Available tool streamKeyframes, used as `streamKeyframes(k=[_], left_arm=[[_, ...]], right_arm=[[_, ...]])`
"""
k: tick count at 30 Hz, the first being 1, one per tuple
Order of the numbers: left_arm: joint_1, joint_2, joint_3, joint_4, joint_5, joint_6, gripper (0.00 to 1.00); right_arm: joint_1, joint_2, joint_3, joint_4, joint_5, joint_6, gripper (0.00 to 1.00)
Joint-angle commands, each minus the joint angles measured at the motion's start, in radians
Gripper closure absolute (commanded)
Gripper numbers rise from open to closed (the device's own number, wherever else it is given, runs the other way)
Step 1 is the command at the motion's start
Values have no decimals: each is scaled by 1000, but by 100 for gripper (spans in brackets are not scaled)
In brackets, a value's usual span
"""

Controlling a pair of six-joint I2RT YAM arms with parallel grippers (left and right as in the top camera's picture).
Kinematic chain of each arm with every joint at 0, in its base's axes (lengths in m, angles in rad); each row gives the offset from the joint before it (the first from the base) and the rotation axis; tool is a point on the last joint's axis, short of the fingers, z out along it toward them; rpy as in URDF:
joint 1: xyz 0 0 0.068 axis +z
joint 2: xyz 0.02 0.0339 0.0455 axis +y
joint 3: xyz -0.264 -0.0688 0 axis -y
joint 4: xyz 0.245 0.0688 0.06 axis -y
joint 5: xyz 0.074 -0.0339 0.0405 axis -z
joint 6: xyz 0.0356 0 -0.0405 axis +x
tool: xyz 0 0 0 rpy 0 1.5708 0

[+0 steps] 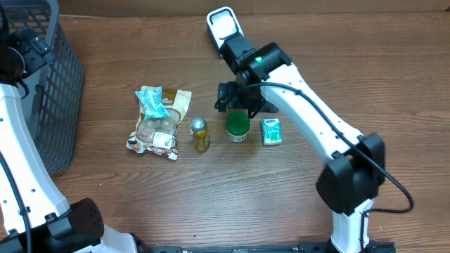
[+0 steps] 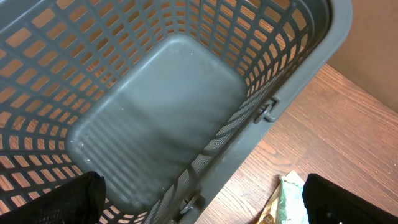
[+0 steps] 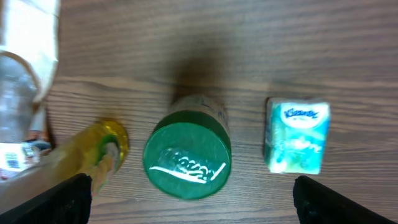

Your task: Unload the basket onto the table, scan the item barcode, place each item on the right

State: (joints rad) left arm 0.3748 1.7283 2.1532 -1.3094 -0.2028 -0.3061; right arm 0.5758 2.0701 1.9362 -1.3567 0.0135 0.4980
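From overhead, one grey basket (image 1: 49, 91) stands at the worktop's (image 1: 211, 190) left edge, partly past the frame. Five goods sit in a row across the middle: one snack bag (image 1: 158, 130) with one teal packet (image 1: 152, 102) lying on it, then one yellow bottle (image 1: 200, 135), one green-lidded can (image 1: 237, 127) and one tissue pack (image 1: 271, 131), each just beside the next but apart. My right gripper (image 1: 239, 105) hangs over the can's far side, grasping nothing. One white-rimmed device (image 1: 223, 24) sits near the far edge. Bare wood runs wide between the row and the near edge, with more between the tissue pack and the right edge. In the left wrist view, my left gripper (image 2: 199, 186) is spread wide and released above the basket's near wall, one dark finger (image 2: 81, 199) in each lower corner. Inside the basket I see only its grey floor and lattice walls, and a corner of the teal packet shows on the wood outside. In the right wrist view, my right fingers (image 3: 62, 199) stand wide apart, holding nothing. The can is directly below between them, lid up. The bottle lies to one side of it and the tissue pack to the other, none touching.
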Motion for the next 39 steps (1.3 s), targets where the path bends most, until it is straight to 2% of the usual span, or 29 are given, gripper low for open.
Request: streamKeyframes(k=[1, 15, 25, 34, 39], left_arm=[[3, 5, 9, 4, -3, 18, 0], [3, 5, 9, 4, -3, 18, 0], [3, 5, 9, 4, -3, 18, 0], [3, 5, 9, 4, -3, 18, 0], [3, 5, 9, 4, -3, 18, 0]], right_arm=[[-4, 33, -7, 5, -34, 7, 0], [8, 34, -22, 32, -34, 7, 4], [20, 34, -180, 159, -45, 60, 4], [20, 34, -301, 301, -45, 60, 12], [20, 34, -312, 316, -45, 60, 14]])
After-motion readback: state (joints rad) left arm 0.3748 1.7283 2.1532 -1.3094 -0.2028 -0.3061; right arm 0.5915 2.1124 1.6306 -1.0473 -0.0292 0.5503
